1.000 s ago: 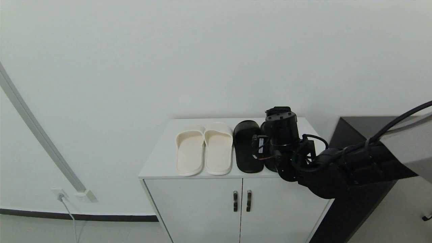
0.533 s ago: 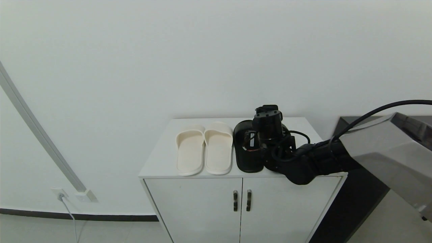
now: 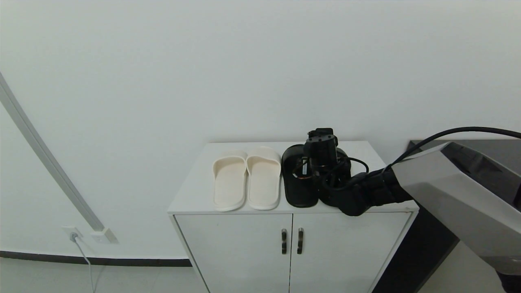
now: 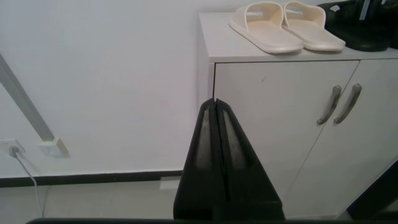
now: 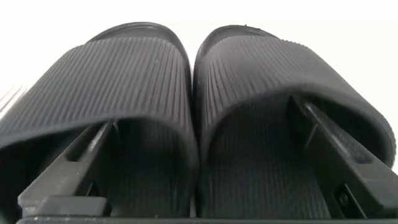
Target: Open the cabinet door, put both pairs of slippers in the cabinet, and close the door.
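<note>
Currently my right gripper [image 5: 202, 118] stands spread, one finger under the strap of each of the black slippers [image 5: 143, 93], which lie side by side on top of the cabinet [image 3: 191, 199]. Hazard: the ribbed, rounded straps look soft and pliable. A squeeze on their inner walls alone may let one slipper twist free, or nudge the smooth cream slippers [image 3: 246, 179] just beside them. Both flat doors [image 3: 236, 248] are shut. My left gripper [image 4: 215, 124] hangs pressed together, low beside the cabinet.

A plain indoor room: white cabinet [image 3: 232, 252] against a bare wall [image 3: 203, 61] with a socket [image 3: 72, 235].
</note>
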Robot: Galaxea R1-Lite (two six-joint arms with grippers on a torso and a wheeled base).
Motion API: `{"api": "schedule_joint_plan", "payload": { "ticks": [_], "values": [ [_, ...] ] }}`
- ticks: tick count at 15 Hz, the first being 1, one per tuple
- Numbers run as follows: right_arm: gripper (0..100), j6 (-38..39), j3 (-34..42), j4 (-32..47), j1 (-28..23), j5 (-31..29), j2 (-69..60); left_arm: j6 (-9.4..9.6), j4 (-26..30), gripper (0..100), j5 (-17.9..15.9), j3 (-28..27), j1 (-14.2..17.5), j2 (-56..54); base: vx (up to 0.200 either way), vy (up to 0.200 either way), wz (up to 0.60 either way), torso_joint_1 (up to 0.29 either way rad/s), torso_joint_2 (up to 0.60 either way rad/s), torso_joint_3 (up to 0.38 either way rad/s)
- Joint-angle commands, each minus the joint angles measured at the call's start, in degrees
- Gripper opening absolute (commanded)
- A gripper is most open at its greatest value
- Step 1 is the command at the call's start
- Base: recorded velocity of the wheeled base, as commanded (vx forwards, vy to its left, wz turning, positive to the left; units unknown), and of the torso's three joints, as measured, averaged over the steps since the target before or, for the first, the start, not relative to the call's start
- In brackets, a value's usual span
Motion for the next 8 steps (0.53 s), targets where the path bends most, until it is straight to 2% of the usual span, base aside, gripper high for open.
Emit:
{"api": "schedule_joint_plan", "payload": {
  "ticks": [1, 2, 8],
  "values": [
    [100, 0.0, -0.63, -0.01, -0.38, 0.0, 0.46, 0.0, 0.0, 0, -0.02, 0.01, 0.01, 0.07, 0.0, 0.0, 0.0, 0.0, 0.0, 0.0],
    [0, 0.0, -0.71, -0.1, -0.47, 0.0, 0.46, 0.0, 0.0, 0, -0.02, 0.01, 0.01, 0.07, 0.0, 0.0, 0.0, 0.0, 0.0, 0.0],
    [0, 0.0, -0.45, -0.01, -0.82, 0.09, 0.28, -0.09, 0.0, 0, 0.07, 0.01, 0.01, 0.07, 0.0, 0.0, 0.0, 0.0, 0.0, 0.0]
  ]
}}
